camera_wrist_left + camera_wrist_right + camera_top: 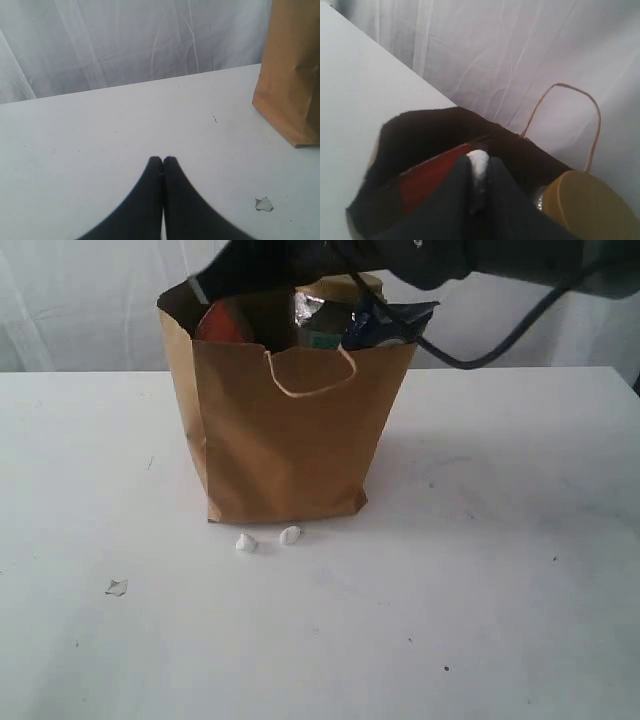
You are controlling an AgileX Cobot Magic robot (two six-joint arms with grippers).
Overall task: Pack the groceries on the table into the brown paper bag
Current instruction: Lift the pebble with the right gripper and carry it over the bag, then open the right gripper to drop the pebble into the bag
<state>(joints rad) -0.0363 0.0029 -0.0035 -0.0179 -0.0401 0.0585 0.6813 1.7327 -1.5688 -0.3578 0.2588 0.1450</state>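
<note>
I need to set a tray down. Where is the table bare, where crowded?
Free: table right of the brown paper bag; also left of it, beyond the lone scrap. Crowded: bag mouth, packed with groceries and the right arm.

paper bag [285, 440]: upright on table [500, 590] | groceries [322, 322]: poking above rim | right arm [450, 260]: over bag mouth
</note>
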